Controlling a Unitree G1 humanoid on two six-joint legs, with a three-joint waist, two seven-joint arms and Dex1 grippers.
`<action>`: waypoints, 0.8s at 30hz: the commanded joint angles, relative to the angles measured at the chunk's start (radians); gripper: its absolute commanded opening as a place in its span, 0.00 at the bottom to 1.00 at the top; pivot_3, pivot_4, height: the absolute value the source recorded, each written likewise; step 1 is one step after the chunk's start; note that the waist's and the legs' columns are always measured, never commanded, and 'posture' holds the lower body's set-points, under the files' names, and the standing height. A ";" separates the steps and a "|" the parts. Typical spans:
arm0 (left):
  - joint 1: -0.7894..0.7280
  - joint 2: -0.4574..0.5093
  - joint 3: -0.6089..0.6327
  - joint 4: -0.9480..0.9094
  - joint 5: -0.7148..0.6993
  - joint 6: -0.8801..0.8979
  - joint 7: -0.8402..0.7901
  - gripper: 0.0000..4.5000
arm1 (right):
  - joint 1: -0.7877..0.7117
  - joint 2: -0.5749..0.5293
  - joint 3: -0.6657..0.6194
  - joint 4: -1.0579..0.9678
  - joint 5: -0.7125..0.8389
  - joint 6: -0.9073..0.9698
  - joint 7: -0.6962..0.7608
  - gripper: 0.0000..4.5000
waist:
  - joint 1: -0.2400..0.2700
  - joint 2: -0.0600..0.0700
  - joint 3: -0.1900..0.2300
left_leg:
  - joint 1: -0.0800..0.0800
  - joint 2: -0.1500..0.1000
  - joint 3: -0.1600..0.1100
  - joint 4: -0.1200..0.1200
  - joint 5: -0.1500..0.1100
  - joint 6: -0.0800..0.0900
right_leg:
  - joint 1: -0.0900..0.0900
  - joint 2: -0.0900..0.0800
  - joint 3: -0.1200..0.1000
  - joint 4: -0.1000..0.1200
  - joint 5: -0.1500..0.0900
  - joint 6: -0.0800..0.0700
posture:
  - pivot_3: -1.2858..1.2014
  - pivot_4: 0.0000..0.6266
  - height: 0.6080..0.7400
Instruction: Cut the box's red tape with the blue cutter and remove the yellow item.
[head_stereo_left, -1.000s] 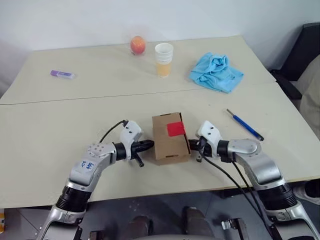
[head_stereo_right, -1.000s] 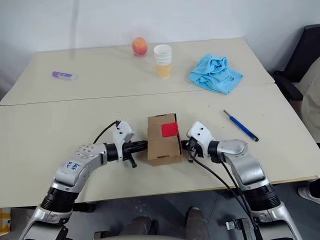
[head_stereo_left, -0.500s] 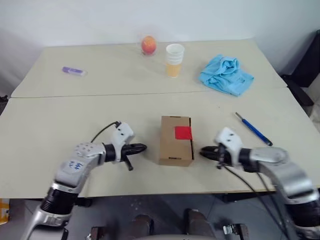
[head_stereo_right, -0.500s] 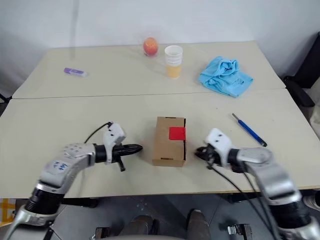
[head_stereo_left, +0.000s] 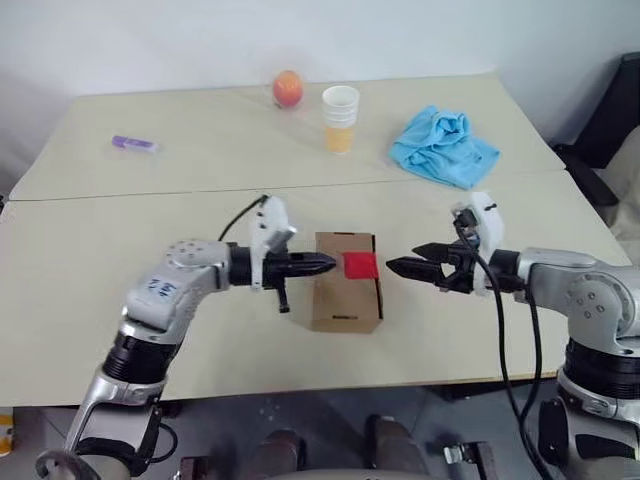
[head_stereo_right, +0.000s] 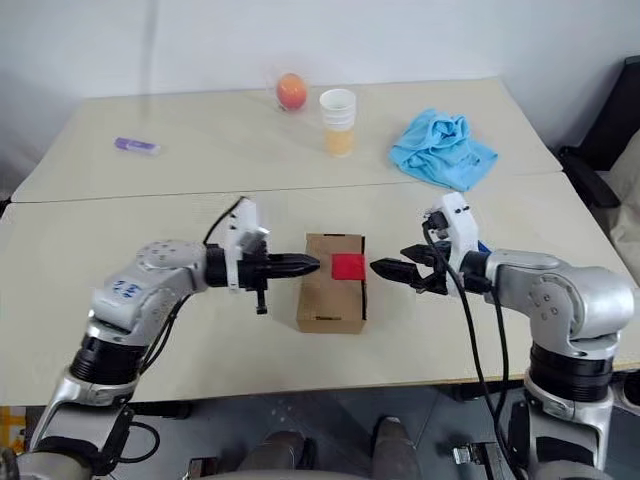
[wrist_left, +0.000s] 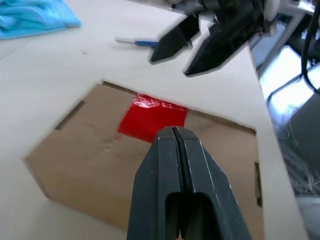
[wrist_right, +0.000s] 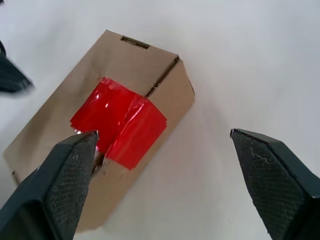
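In the left eye view, the box (head_stereo_left: 346, 281) sits at centre frame on the table (head_stereo_left: 150, 210), long axis running toward the top of the frame, the red tape (head_stereo_left: 359, 264) on its lid at the right edge. The left gripper (head_stereo_left: 322, 265), closed and empty, hangs over the lid's left part; the right gripper (head_stereo_left: 398, 268), spread wide and empty, hovers just right of the box. In the right eye view, the blue cutter shows as a sliver (head_stereo_right: 481, 246) behind the right wrist, so the right arm is judged nearer to it. In the left wrist view, the cutter (wrist_left: 136, 43) lies at upper centre, beyond the box and the right gripper. In the right wrist view, the tape (wrist_right: 119, 121) wraps over the lid's edge between the parted fingers (wrist_right: 55, 185).
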 joint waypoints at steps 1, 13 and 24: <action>-0.010 -0.018 -0.020 0.003 0.042 -0.022 0.031 0.00 | -0.027 0.028 -0.003 -0.003 0.012 0.015 -0.043 0.99 | 0.000 0.000 0.000 | -0.001 0.000 0.000 0.000 0.000 0.000 | 0.000 0.000 0.000 0.000 0.000 0.000 | 0.52 0.24 1.00; 0.005 -0.027 -0.022 0.002 0.070 -0.025 0.044 0.00 | -0.009 0.000 0.105 0.037 -0.006 -0.045 -0.079 0.99 | -0.002 0.000 0.000 | -0.001 0.000 0.000 0.001 0.000 0.000 | -0.001 0.000 0.000 0.001 0.000 0.000 | 0.52 0.24 1.00; 0.017 -0.032 -0.021 -0.005 0.069 -0.023 0.055 0.00 | -0.022 -0.066 0.154 0.055 -0.016 -0.025 -0.093 0.99 | 0.000 0.000 0.000 | -0.001 0.000 0.000 0.001 0.000 0.000 | 0.000 0.000 0.000 0.001 0.000 0.000 | 0.52 0.24 1.00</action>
